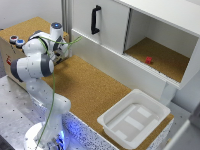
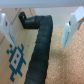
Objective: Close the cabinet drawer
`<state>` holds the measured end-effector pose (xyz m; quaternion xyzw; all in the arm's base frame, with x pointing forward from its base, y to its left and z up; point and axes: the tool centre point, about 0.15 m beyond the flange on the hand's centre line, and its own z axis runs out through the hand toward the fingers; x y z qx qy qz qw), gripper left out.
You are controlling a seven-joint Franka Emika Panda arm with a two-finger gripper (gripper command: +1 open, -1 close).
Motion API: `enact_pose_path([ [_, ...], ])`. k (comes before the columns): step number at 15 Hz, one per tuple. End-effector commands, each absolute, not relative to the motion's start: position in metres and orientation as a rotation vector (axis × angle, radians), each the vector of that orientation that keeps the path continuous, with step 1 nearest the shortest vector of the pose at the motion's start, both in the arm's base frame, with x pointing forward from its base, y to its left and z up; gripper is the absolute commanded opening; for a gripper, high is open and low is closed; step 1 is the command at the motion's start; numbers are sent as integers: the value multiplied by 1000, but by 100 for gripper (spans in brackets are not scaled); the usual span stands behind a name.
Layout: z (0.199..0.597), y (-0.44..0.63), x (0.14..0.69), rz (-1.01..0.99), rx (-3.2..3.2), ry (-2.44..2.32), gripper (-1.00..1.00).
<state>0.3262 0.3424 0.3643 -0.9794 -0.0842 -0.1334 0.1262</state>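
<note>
Black cable (image 2: 41, 47) runs nearest the lens between the open hand's (image 2: 39, 26) empty fingers (image 2: 73, 27), poised at the cabinet (image 1: 26, 31) front, where the drawer, hidden behind the arm, probably awaits pushing.

The gripper (image 2: 38, 27) hung with its two white fingers (image 2: 73, 26) spread wide. Between them ran a black ribbed cable chain (image 2: 41, 47), over cork (image 2: 67, 62) and a blue pixel figure (image 2: 16, 54).
</note>
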Motion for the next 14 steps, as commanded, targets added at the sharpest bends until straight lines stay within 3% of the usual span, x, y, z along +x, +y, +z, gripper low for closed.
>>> enact_pose_path([
  [1,418,342,308,-532,-3089,-230,100],
  [6,443,334,312,-535,-3117,-261,100],
  [14,442,333,313,-511,-3116,-270,100],
])
